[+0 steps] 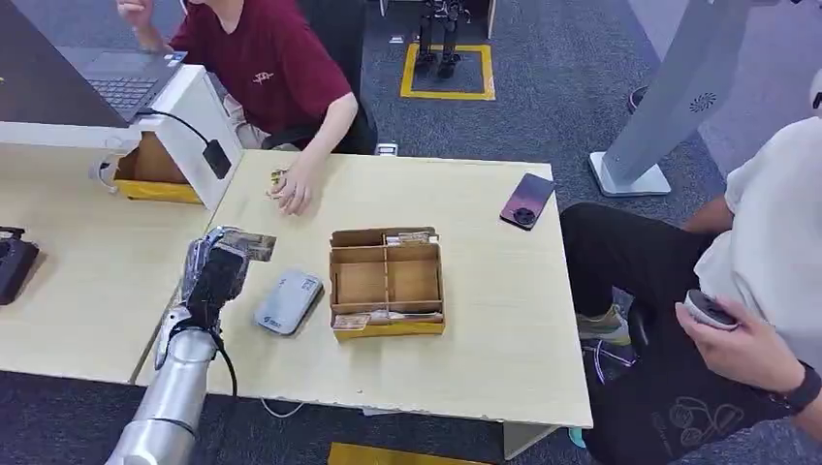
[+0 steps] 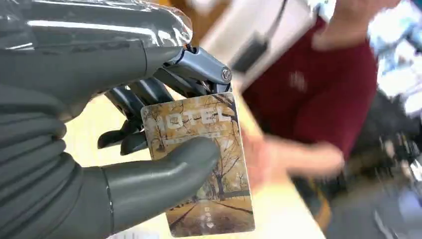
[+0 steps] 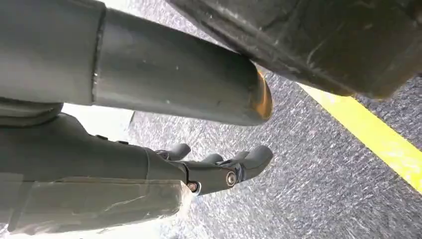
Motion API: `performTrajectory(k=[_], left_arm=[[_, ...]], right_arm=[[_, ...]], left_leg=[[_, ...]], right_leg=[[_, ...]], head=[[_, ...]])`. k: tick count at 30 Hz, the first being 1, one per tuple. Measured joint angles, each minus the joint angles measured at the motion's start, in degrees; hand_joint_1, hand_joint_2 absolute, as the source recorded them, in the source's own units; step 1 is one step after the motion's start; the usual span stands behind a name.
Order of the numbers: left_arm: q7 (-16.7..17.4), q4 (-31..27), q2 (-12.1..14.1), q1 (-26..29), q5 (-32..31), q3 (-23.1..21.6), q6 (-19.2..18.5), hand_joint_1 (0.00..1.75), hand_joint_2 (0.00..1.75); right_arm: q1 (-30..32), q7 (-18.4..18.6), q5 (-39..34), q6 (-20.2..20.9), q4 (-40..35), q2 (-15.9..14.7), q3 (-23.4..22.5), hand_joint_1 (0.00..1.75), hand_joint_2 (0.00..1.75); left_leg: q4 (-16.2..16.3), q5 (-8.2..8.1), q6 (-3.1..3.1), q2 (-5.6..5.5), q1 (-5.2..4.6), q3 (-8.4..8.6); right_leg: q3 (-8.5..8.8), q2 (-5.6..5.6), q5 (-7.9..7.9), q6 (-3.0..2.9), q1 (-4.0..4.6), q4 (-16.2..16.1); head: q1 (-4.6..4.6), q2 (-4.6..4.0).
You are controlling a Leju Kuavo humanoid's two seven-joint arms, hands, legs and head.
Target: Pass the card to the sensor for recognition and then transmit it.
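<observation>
I pinch the card (image 2: 199, 164) between thumb and fingers of my left hand (image 1: 215, 276), just beside the grey sensor (image 1: 288, 301). I should lower it flat (grip steady). My right hand (image 3: 219, 169) hangs empty, fingers loosely apart.

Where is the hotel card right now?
The card is pinched in the left hand, held above the table's left part, just left of the grey sensor.

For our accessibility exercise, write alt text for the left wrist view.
The robot's left hand pinches a hotel key card, printed with an autumn tree-lined path, between thumb and fingers. Behind it, blurred, sit a pale table and a person in a dark red shirt.
</observation>
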Motion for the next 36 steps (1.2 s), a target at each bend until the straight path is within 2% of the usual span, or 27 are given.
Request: performTrajectory(k=[1,3,5,9,11,16,19,26,31,36], left_arm=[[0.00,-0.02,0.11,0.49,2.43,-0.24,-2.63,1.75,1.75],[1.03,-0.93,0.28,3.07,9.57,-1.39,-10.39,1.75,1.75],[1.86,-2.50,0.61,6.08,12.78,-2.93,-14.86,1.75,1.75],[4.67,-5.35,1.24,10.77,15.81,-6.77,-17.14,1.75,1.75],[6.09,-6.03,1.62,11.82,14.88,-8.67,-15.69,1.75,1.75],[10.16,-5.99,2.12,11.82,8.01,-13.09,-8.50,1.75,1.75],[10.82,-5.38,2.05,11.11,6.72,-14.53,-5.80,1.75,1.75],[10.80,-4.94,1.55,8.03,10.92,-14.64,-3.61,1.75,1.75],[10.78,-5.07,1.53,6.05,18.09,-12.98,-5.82,1.75,1.75],[10.78,-5.42,1.90,5.54,19.05,-11.89,-6.30,1.75,1.75]], right_arm=[[0.02,-0.02,-0.15,-0.11,0.00,0.00,-0.28,0.00,0.00],[0.15,-0.24,-0.41,-0.37,0.00,0.02,-0.94,0.00,0.00],[0.26,0.09,-0.41,-0.39,0.00,0.02,-1.55,0.00,0.00],[0.33,0.74,-0.37,-0.57,0.00,0.02,-2.53,0.00,0.00],[0.33,0.72,-0.37,-0.77,0.00,0.02,-3.01,0.00,0.00],[0.35,0.33,-0.48,-1.57,0.00,0.37,-3.84,0.00,0.00],[0.34,0.35,-0.33,-1.57,0.02,0.46,-4.17,0.00,0.00],[0.35,1.05,-0.13,-1.53,0.00,0.48,-4.94,0.00,0.00],[0.38,0.87,0.15,-1.60,0.00,0.48,-5.11,0.00,0.00],[0.40,0.81,0.26,-1.57,0.00,0.48,-5.31,0.00,0.00]], left_leg=[[0.00,0.00,0.00,0.01,-0.01,0.01],[0.00,-0.01,0.00,0.03,-0.02,0.01],[0.00,-0.02,0.01,0.02,-0.02,-0.01],[0.00,-0.06,0.06,0.00,-0.02,-0.04],[0.00,-0.05,0.06,-0.02,-0.02,-0.05],[0.00,0.04,0.07,-0.02,-0.02,-0.04],[0.01,0.08,0.12,-0.03,-0.02,-0.04],[0.02,0.12,0.09,-0.05,-0.02,-0.07],[0.02,0.12,0.08,-0.03,-0.02,-0.06],[0.02,0.12,0.08,-0.03,-0.02,-0.06]], right_leg=[[0.00,0.02,0.00,0.00,0.00,0.00],[-0.01,0.06,-0.01,0.00,-0.03,0.00],[-0.03,0.05,-0.05,0.04,-0.02,-0.01],[-0.07,0.03,-0.06,0.05,-0.02,-0.02],[-0.06,-0.02,-0.05,0.05,-0.02,-0.02],[-0.05,-0.05,0.02,0.07,-0.02,-0.02],[-0.04,-0.06,0.04,0.06,-0.02,-0.02],[-0.04,-0.09,0.09,0.09,-0.02,-0.02],[-0.05,-0.05,0.13,0.05,-0.02,-0.01],[-0.05,-0.07,0.12,0.05,-0.02,-0.01]], head=[[0.00,0.00],[-0.04,0.00],[0.00,0.00],[-0.02,0.00],[-0.02,0.00],[-0.02,0.00],[-0.02,0.00],[-0.02,0.00],[-0.02,0.00],[-0.02,0.00]])
